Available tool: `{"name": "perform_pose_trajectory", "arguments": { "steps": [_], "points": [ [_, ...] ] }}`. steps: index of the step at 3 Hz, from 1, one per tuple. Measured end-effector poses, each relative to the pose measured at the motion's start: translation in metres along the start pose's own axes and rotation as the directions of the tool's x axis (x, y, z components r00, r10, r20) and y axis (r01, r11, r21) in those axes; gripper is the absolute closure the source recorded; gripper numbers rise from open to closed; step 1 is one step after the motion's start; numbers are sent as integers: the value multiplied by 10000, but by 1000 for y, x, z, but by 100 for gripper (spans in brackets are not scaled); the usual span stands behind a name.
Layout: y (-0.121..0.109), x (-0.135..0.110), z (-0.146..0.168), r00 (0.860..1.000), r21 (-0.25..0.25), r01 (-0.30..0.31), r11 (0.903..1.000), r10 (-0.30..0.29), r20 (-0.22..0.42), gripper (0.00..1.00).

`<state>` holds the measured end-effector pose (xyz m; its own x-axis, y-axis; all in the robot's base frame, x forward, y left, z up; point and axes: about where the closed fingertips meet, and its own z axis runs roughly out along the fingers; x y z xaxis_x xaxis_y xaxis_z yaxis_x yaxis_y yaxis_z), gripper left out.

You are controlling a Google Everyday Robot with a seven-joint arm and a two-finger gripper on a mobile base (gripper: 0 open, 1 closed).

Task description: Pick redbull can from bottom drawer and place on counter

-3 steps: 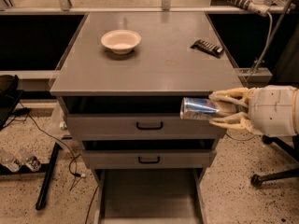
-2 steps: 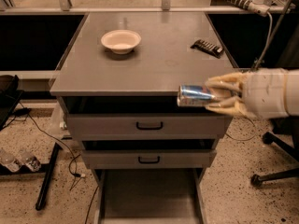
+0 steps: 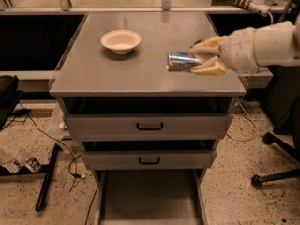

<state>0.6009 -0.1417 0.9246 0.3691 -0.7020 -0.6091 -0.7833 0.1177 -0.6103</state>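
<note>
The redbull can [image 3: 180, 61], silver and blue, lies sideways in my gripper [image 3: 202, 57], which is shut on it above the right part of the counter [image 3: 140, 74]. The gripper's cream fingers [image 3: 207, 45] clamp the can's right end, and the arm reaches in from the right. Whether the can touches the counter I cannot tell. The bottom drawer [image 3: 150, 196] is pulled open below the two handled drawers and shows a bare grey tray.
A cream bowl [image 3: 121, 41] sits on the counter's left rear. The two upper drawers with black handles [image 3: 149, 125] are nearly closed. An office chair base [image 3: 276, 172] stands at the right, cables and bottles lie on the floor at the left.
My gripper has lifted the can from in front of the top drawer up and over the counter's right side. The dark remote-like object is hidden behind the arm.
</note>
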Motion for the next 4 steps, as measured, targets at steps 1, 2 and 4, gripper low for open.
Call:
{"name": "perform_pose_trajectory", "arguments": {
  "steps": [1,2,4],
  "points": [
    [-20,9,35,9954,-258,-762,9968,776,565,100],
    [-28,17,53,9814,93,-1909,9816,1906,238,100],
    [-48,33,95,9357,1559,-3199,9345,3374,-1026,100]
  ]
}}
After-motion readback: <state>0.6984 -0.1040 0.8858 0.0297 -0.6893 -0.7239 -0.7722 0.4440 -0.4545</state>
